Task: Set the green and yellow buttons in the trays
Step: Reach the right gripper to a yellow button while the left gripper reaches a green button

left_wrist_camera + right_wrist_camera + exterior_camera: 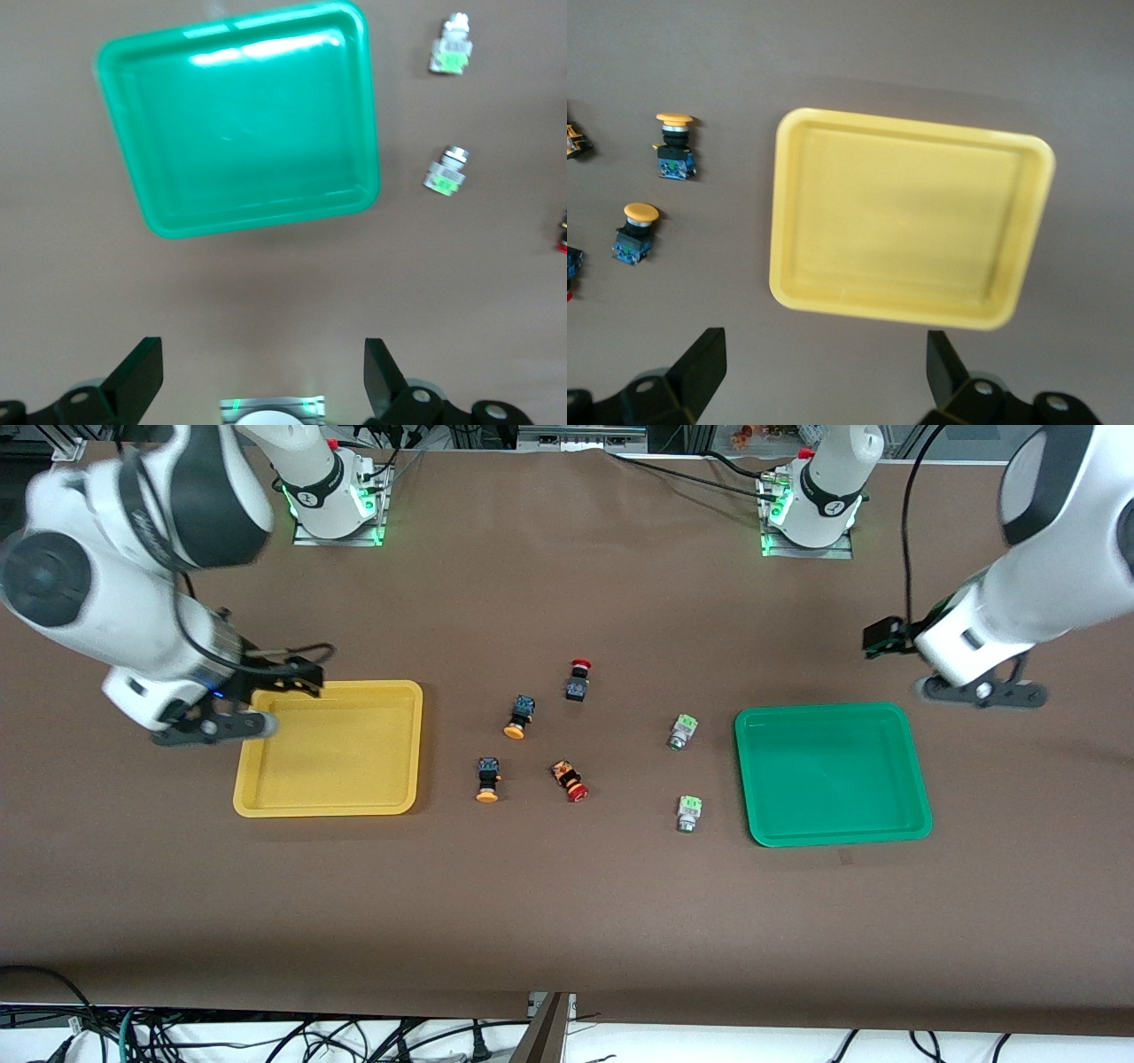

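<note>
Brown table (567, 921), both trays bare inside.

Yellow tray (330, 802) sits toward the right arm's end of the table; green tray (833, 834) toward the left arm's end. All six switches lie between them on the cloth, none in a tray.

Two yellow-capped buttons: one (520, 716) farther from the front camera, the other (487, 779) nearer, both closer to the yellow tray than to the green one. Both lie on their sides.

Two green-block buttons: one (682, 732) just beside the green tray's rim, the other (689, 813) nearer to the front camera, also close to that tray.

Two red-capped switches: one (578, 680) farthest from the front camera of the group, the other (570, 779) lying tilted between the nearer yellow-capped button and the nearer green-block button.

Right gripper (824, 376) hangs above the yellow tray's outer edge, fingers spread wide apart, nothing between them.

Left gripper (264, 376) hangs over bare table beside the green tray's corner farther from the front camera, fingers likewise spread wide, holding nothing.
</note>
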Robot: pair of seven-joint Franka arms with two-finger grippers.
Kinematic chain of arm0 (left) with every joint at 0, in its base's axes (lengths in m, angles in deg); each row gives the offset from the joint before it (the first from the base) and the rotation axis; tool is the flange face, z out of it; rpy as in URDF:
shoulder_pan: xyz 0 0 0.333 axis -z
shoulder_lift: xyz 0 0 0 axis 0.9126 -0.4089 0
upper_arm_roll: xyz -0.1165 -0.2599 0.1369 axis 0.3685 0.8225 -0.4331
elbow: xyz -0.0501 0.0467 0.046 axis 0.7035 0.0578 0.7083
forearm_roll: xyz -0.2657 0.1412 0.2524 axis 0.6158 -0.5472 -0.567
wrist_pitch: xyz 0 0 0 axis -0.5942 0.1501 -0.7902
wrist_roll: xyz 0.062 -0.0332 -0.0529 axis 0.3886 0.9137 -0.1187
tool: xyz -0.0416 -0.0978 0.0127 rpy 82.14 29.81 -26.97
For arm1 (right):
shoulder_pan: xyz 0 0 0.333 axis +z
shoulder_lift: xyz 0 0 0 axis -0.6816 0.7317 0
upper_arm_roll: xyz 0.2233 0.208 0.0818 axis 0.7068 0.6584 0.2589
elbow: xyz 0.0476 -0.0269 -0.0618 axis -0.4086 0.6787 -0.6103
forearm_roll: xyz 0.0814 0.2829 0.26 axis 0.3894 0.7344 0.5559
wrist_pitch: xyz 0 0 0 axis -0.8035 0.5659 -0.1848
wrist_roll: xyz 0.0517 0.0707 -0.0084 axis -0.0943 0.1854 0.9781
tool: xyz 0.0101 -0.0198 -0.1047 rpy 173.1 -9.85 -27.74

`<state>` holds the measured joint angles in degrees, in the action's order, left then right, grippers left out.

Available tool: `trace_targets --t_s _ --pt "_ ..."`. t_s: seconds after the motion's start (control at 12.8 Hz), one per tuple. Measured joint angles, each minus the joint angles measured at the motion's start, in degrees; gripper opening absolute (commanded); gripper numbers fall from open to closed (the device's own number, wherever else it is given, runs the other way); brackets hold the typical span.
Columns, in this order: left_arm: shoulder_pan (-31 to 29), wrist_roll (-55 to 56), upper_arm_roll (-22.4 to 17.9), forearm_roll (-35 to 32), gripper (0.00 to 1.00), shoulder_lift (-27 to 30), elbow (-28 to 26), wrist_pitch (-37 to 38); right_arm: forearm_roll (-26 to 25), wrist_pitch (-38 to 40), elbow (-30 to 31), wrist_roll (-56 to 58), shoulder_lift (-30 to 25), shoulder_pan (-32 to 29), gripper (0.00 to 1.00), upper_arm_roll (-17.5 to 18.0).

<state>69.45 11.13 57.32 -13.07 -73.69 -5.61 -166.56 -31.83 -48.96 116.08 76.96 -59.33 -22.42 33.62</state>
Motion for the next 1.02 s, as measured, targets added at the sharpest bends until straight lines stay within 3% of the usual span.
trace_targets --t_s 0.39,0.78,1.02 --pt "6.58 0.95 0.67 0.93 1.0 -15.53 2.13 -21.49 6.42 -14.56 -0.04 -5.38 12.35 6.56 1.0 0.81" --pt "13.4 7.21 0.71 0.93 1.0 -26.14 2.6 -40.67 6.93 -33.77 -0.81 -17.05 25.19 14.47 1.0 1.52" --pt "15.16 7.28 0.69 0.67 1.0 -31.12 2.69 -49.45 6.92 -39.5 -1.27 -18.25 29.23 15.8 1.0 1.39"
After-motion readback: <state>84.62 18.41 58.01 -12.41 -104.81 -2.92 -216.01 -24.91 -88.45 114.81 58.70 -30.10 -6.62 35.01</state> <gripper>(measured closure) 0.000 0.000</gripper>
